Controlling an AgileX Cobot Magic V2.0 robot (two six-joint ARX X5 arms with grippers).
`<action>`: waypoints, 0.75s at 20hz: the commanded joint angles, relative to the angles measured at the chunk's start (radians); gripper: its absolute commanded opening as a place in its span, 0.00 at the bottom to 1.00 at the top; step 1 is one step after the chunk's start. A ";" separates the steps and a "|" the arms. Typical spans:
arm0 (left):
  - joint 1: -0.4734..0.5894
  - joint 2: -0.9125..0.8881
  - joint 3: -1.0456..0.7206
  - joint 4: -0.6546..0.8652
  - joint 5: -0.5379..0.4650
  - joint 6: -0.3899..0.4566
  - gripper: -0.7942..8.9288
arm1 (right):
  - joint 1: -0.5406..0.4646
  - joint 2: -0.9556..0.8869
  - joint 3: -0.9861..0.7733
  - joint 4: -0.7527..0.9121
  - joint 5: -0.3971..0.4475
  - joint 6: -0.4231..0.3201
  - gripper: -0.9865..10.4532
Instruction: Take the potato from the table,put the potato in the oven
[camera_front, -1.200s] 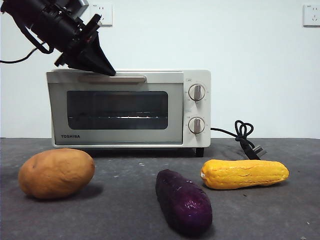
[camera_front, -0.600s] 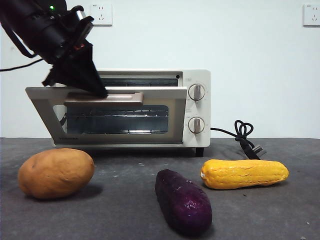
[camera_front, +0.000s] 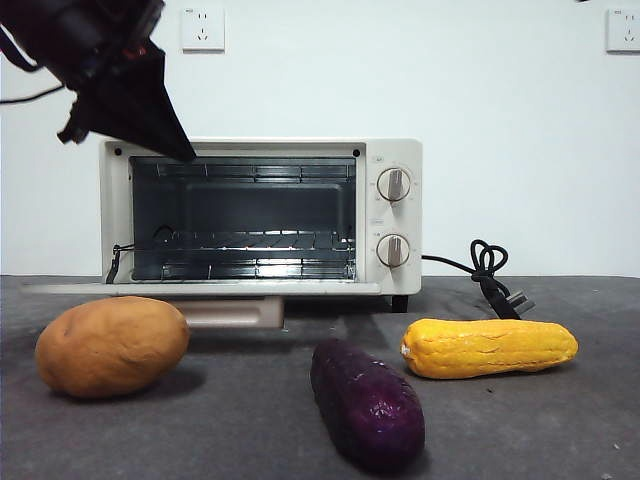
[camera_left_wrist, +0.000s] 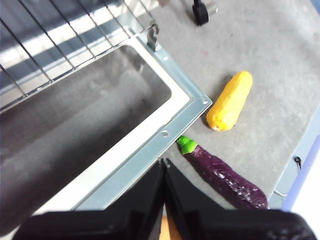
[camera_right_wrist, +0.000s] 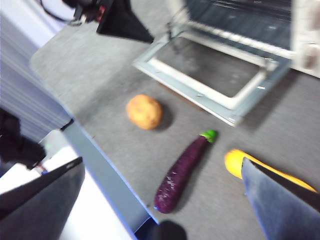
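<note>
Behind, a white wall (camera_front: 450, 90) backs the grey table (camera_front: 250, 420).

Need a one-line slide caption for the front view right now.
Cream-white toaster oven door down, tan oval potato on grey table, left gripper shut near oven's top corner.

No lettering, brand or number can be read at this moment. Faint print rings the two round silver knobs (camera_front: 393, 184) on the control panel of the cream-white toaster oven (camera_front: 395, 215), across the open cavity from the left gripper (camera_front: 183, 153), whose black jaws are pressed together, but the print is too small to make out.
</note>
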 joint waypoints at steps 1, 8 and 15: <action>0.002 -0.043 -0.010 -0.002 -0.005 0.010 0.07 | 0.069 0.042 0.003 0.050 0.003 -0.004 0.66; 0.002 -0.321 -0.010 -0.068 -0.290 -0.069 0.07 | 0.383 0.273 0.003 0.321 0.124 -0.036 0.66; 0.002 -0.632 -0.010 -0.253 -0.352 -0.104 0.07 | 0.589 0.578 0.003 0.569 0.243 -0.146 0.66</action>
